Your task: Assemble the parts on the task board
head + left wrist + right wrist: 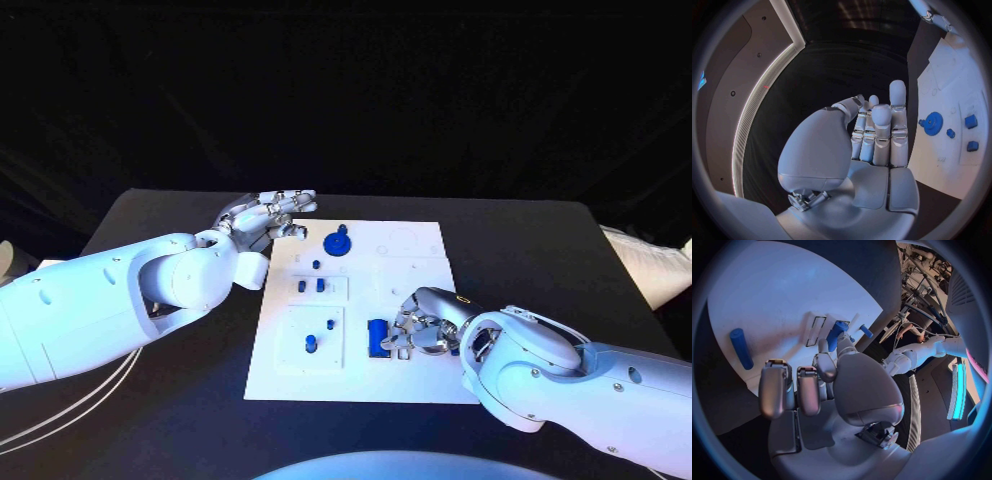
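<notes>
A blue cylindrical part [837,335] is beside the right hand [418,328] near the white rectangular task board's [411,385] near edge. The left hand [267,215], fingers straight and together, holding nothing, is poised at the board's far left corner.

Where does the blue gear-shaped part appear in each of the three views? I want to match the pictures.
Head view: the blue gear lies on the far part of the task board, beside the left hand.
Left wrist view: the gear is on the board to the right of the fingers.
Right wrist view: I cannot find it.
Shared landmark: the white task board.
</notes>
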`<state>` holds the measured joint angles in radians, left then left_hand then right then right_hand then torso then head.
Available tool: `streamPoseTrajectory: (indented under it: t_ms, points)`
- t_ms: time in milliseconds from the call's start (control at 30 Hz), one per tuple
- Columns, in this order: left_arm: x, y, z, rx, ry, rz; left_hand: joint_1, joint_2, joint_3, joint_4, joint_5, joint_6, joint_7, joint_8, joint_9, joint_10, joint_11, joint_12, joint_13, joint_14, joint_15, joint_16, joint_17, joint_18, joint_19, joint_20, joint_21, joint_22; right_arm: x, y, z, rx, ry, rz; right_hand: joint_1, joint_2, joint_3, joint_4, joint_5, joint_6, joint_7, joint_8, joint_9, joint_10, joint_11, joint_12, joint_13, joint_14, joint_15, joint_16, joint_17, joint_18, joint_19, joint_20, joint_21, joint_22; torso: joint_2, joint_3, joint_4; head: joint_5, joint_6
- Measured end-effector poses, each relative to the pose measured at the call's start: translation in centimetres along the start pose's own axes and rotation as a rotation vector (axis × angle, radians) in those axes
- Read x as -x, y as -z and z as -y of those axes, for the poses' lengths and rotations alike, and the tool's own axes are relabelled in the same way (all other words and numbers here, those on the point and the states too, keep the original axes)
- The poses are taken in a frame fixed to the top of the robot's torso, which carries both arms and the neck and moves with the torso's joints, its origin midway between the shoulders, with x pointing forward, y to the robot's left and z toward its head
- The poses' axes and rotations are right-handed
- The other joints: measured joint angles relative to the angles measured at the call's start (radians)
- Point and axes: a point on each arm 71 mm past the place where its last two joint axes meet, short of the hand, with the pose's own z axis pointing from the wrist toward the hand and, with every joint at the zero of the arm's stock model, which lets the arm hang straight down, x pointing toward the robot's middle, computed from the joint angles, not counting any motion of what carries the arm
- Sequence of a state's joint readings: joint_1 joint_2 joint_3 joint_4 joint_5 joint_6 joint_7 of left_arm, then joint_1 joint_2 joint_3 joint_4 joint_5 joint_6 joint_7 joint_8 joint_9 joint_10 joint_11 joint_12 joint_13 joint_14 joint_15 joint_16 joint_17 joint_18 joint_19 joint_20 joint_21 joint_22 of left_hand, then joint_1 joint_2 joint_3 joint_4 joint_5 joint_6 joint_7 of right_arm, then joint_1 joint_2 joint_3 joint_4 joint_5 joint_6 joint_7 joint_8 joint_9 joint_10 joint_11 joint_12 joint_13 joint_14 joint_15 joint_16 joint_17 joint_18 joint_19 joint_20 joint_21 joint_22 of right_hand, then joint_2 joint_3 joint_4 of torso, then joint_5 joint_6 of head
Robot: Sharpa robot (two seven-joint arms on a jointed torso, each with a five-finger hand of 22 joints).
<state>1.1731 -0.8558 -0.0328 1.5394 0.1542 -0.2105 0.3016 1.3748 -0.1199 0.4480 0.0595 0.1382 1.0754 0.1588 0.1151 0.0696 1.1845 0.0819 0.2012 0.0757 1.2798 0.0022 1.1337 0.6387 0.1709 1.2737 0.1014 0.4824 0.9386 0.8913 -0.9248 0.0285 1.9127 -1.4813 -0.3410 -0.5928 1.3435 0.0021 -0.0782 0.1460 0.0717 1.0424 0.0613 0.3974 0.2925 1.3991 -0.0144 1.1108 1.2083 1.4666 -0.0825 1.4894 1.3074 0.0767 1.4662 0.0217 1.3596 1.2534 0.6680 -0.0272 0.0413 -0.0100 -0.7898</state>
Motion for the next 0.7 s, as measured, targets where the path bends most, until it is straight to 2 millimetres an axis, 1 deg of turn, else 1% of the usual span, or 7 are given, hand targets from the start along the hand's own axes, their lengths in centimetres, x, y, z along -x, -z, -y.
streamPoseTrajectory:
  t_ms: [200, 300, 400, 467, 533, 600, 700]
  points:
    - [0.0, 0.0, 0.0, 0.001, 0.0, -0.001, 0.0, 0.0, 0.0, 0.0, 0.0, 0.0, 0.0, 0.0, 0.0, 0.0, 0.0, 0.0, 0.0, 0.0, 0.0, 0.0, 0.0, 0.0, 0.0, 0.0, 0.0, 0.0, 0.2, 0.2, 0.3, -0.003, 0.004, 0.01, 0.006, 0.002, -0.003, -0.003, 0.0, 0.0, 0.0, 0.001, 0.0, 0.0, 0.0, 0.0, 0.0, 0.0, 0.0, 0.0, 0.0, 0.0, 0.0, 0.0, 0.0, 0.0, 0.0, 0.0007, -0.0006, -0.005, 0.002]
    - [0.0, 0.0, 0.0, 0.001, 0.0, -0.001, 0.0, 0.0, 0.0, 0.0, 0.0, 0.0, 0.0, 0.0, 0.0, 0.0, 0.0, 0.0, 0.0, 0.0, 0.0, 0.0, 0.0, 0.0, 0.0, 0.0, 0.0, 0.0, 0.5, 0.6, 0.6, -0.009, 0.001, 0.02, 0.005, 0.002, -0.009, 0.003, 0.014, -0.007, 0.003, -0.001, 0.0, 0.0, 0.0, -0.001, -0.001, 0.0, 0.0, 0.0, 0.0, 0.0, 0.0, 0.0, 0.0, -0.002, 0.0, 0.0007, -0.0009, -0.007, 0.003]
    - [0.0, 0.0, 0.0, 0.002, 0.0, -0.001, 0.0, 0.0, 0.0, 0.0, 0.0, 0.0, 0.0, 0.0, 0.0, -0.003, 0.003, 0.0, 0.0, 0.0, 0.0, 0.0, 0.0, 0.0, 0.0, 0.0, 0.0, 0.0, 1.0, 1.2, 1.5, -0.024, -0.006, 0.035, -0.013, 0.001, -0.019, 0.013, 0.045, -0.032, 0.011, -0.023, -0.007, -0.001, 0.001, -0.028, -0.019, 0.0, 0.0, 0.0, 0.0, 0.0, 0.0, 0.0, 0.0, -0.007, 0.0, 0.0007, -0.001, -0.01, 0.004]
    - [0.0, 0.0, 0.0, 0.002, 0.0, -0.001, 0.0, 0.0, 0.0, 0.0, 0.0, 0.0, 0.0, 0.0, 0.0, -0.003, 0.004, 0.0, 0.0, 0.0, 0.0, 0.0, 0.0, 0.0, 0.0, 0.0, 0.0, 0.0, 1.4, 1.7, 2.3, -0.04, -0.011, 0.046, -0.02, 0.009, -0.016, 0.017, 0.066, -0.042, 0.02, -0.04, -0.015, -0.008, 0.009, -0.035, -0.025, 0.0, 0.0, 0.0, 0.0, 0.0, 0.0, 0.0, 0.0, -0.006, 0.0, 0.0007, -0.0015, -0.014, 0.004]
    - [0.1, 0.1, 0.0, 0.002, 0.0, -0.001, 0.0, 0.0, 0.0, 0.0, 0.0, 0.0, 0.0, 0.0, 0.0, -0.003, 0.003, 0.0, 0.0, 0.0, 0.0, 0.0, 0.0, 0.0, 0.0, 0.0, 0.0, 0.0, 2.0, 2.4, 3.4, -0.064, -0.015, 0.061, -0.019, 0.016, -0.011, 0.022, 0.086, -0.05, 0.021, -0.058, -0.024, -0.011, 0.011, -0.035, -0.025, -0.002, 0.002, 0.0, 0.0, 0.0, 0.0, 0.0, 0.0, -0.003, 0.0, 0.0007, -0.0022, -0.017, 0.005]
    - [0.0, 0.1, 0.0, 0.002, 0.0, -0.002, 0.0, 0.0, 0.0, 0.0, 0.0, 0.0, 0.0, 0.0, 0.0, -0.003, 0.004, 0.0, 0.0, 0.0, 0.0, 0.0, 0.0, 0.0, 0.0, 0.0, 0.0, 0.0, 2.7, 2.9, 4.4, -0.086, -0.014, 0.078, -0.005, 0.029, 0.003, 0.016, 0.111, -0.05, 0.021, -0.08, -0.035, -0.011, 0.012, -0.035, -0.02, 0.0, 0.008, 0.004, 0.001, 0.0, 0.0, 0.0, 0.0, 0.004, 0.0, 0.0005, -0.003, -0.021, 0.005]
    - [-0.1, 0.2, 0.0, 0.003, 0.0, -0.005, 0.0, 0.0, 0.0, 0.0, 0.0, 0.0, 0.0, 0.0, 0.0, -0.003, 0.004, 0.0, 0.0, 0.0, 0.0, 0.0, 0.0, 0.0, 0.0, 0.0, 0.0, 0.0, 3.6, 3.5, 5.7, -0.118, -0.005, 0.1, -0.003, 0.031, 0.003, 0.016, 0.114, -0.048, 0.023, -0.096, -0.044, -0.01, 0.015, -0.035, -0.018, 0.0, 0.008, 0.004, 0.001, 0.0, 0.0, 0.008, 0.004, 0.007, 0.0, -0.0004, -0.0052, -0.026, 0.005]
